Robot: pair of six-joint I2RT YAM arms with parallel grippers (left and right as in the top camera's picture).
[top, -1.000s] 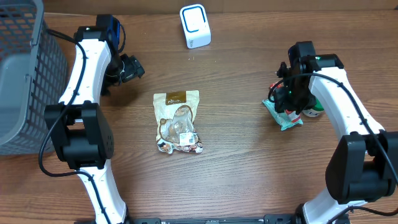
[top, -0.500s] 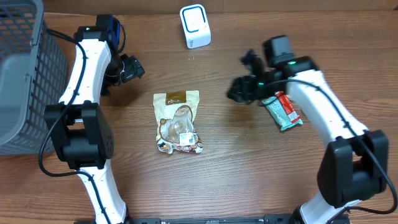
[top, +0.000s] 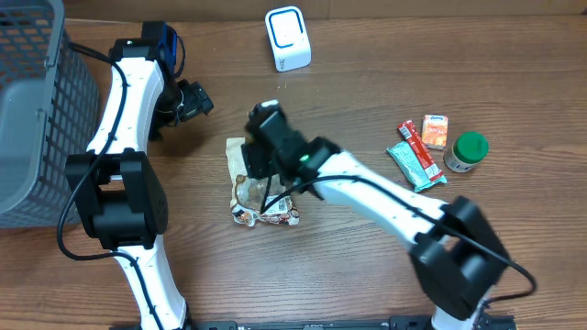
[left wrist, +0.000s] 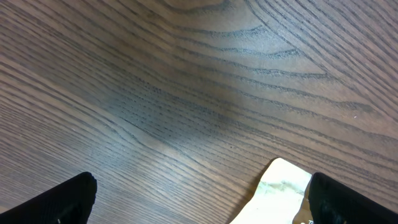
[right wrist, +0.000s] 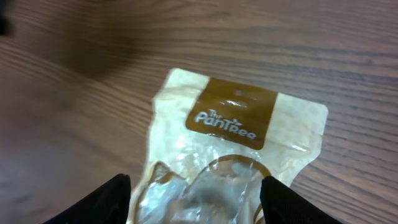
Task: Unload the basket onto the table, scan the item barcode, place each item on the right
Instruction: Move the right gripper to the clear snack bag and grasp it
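Note:
A clear snack bag (top: pixel 266 200) with a brown label lies flat in the middle of the table. A white barcode label shows on it. My right gripper (top: pixel 259 158) hovers over its upper half. In the right wrist view the bag (right wrist: pixel 230 134) fills the space below the right gripper (right wrist: pixel 196 199), whose jaws stand open, one on each side of the bag's width, holding nothing. My left gripper (top: pixel 193 99) is open at the back left, and a corner of the bag (left wrist: pixel 283 186) shows by its right finger (left wrist: pixel 348 199). A white scanner (top: pixel 287 38) stands at the back.
A grey mesh basket (top: pixel 32 110) stands at the left edge. At the right lie a teal bar (top: pixel 417 167), a red bar (top: pixel 413 139), an orange packet (top: pixel 436 131) and a green-capped jar (top: pixel 468 151).
My right arm has swung left, from over the teal bar at the right to above the snack bag. The left arm has not moved.

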